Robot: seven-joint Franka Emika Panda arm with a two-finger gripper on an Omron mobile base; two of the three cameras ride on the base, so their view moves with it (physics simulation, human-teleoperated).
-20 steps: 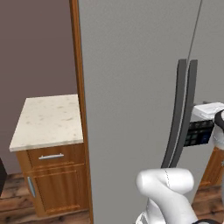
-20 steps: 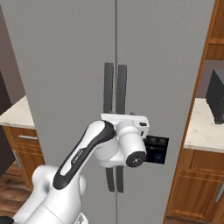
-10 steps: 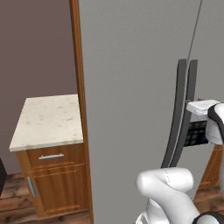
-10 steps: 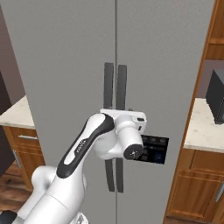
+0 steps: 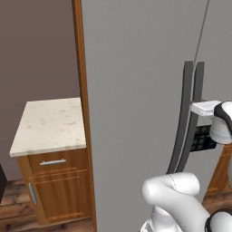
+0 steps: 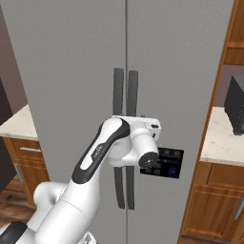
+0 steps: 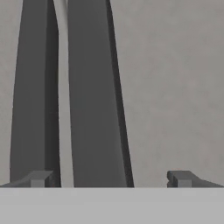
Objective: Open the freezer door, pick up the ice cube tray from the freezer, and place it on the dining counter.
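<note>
The freezer (image 6: 71, 57) stands shut, its two tall grey panels meeting at a middle seam. The freezer door (image 6: 190, 71) carries a dark curved bar handle (image 6: 132, 109), which rises between my fingertips as the handle (image 7: 94, 100) in the hand view. My gripper (image 7: 110, 179) is open and straddles this bar, close to the door. A twin handle (image 7: 33, 100) lines up with one fingertip (image 7: 40, 178). My white hand (image 6: 145, 150) hovers right at the handles. The ice cube tray is hidden behind the shut door. The dining counter is out of view.
A short speckled-top cabinet (image 5: 50, 124) with one drawer stands left of the freezer, past a brown wooden side panel (image 5: 81, 113). To the right, a speckled counter (image 6: 221, 143) bears a black appliance (image 6: 236, 105). A dark control panel (image 6: 167, 163) sits on the door.
My hand has drifted toward the door handles, upward in the right base view and closer to the door. The jaws stayed open and the doors stayed shut.
</note>
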